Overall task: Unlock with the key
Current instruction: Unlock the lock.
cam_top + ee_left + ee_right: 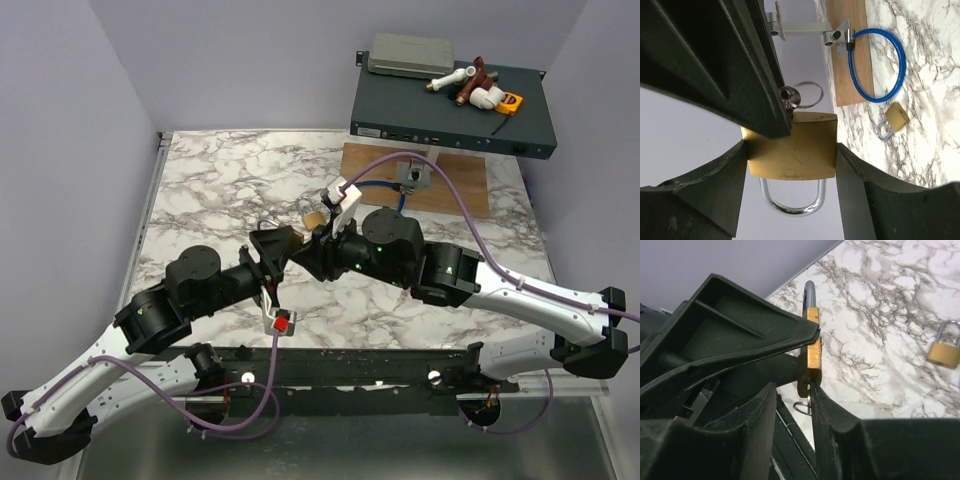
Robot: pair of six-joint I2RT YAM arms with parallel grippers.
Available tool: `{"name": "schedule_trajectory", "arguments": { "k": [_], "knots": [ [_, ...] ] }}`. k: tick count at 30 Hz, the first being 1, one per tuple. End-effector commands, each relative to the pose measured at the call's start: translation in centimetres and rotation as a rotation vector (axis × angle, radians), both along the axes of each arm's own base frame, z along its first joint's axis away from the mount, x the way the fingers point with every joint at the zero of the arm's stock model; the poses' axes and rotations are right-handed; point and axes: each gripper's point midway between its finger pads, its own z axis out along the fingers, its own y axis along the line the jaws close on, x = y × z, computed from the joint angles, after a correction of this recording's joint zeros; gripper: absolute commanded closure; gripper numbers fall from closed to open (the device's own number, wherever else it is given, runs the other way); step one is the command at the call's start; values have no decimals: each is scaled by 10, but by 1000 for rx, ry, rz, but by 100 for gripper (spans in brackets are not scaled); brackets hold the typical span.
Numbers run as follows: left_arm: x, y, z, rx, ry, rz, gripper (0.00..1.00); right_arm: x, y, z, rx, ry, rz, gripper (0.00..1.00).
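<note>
Marble-veined worktop. Wooden board at far right, blue cable loop fixed to metal bracket. Small brass padlock lying near board. Behind, dark flat box bearing grey case, pipe fittings, orange tape measure.

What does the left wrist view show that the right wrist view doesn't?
Only the left wrist view: the blue cable looped over the wooden board, and the broad brass face of the big padlock. Only the right wrist view: that padlock seen edge-on. Both views: the big padlock in the left gripper, the key at its end, the right gripper at the key, and the small padlock lying on the marble table.
</note>
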Motion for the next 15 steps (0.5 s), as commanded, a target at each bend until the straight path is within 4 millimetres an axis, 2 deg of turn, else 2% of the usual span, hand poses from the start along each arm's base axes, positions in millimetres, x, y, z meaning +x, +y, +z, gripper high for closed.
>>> {"name": "schedule_trajectory", "arguments": {
  "k": [1, 2, 3, 7, 9, 15],
  "knots": [
    [-8, -6, 57, -154, -94, -47, 100, 7, -8, 30, 108, -47, -54, 56],
    [-7, -6, 56, -152, -92, -40, 100, 7, -12, 33, 115, -49, -64, 49],
    [-6, -6, 56, -152, -92, -35, 100, 7, -18, 36, 125, -53, -73, 47],
    [-4, -6, 57, -163, -86, -26, 100, 7, -32, 36, 129, -51, -102, 44],
    [-4, -7, 61, -176, -83, -24, 100, 7, -34, 29, 120, -42, -111, 39],
    [-5, -9, 69, -188, -82, -37, 100, 6, -18, 20, 105, -41, -69, 35]
  ]
}}
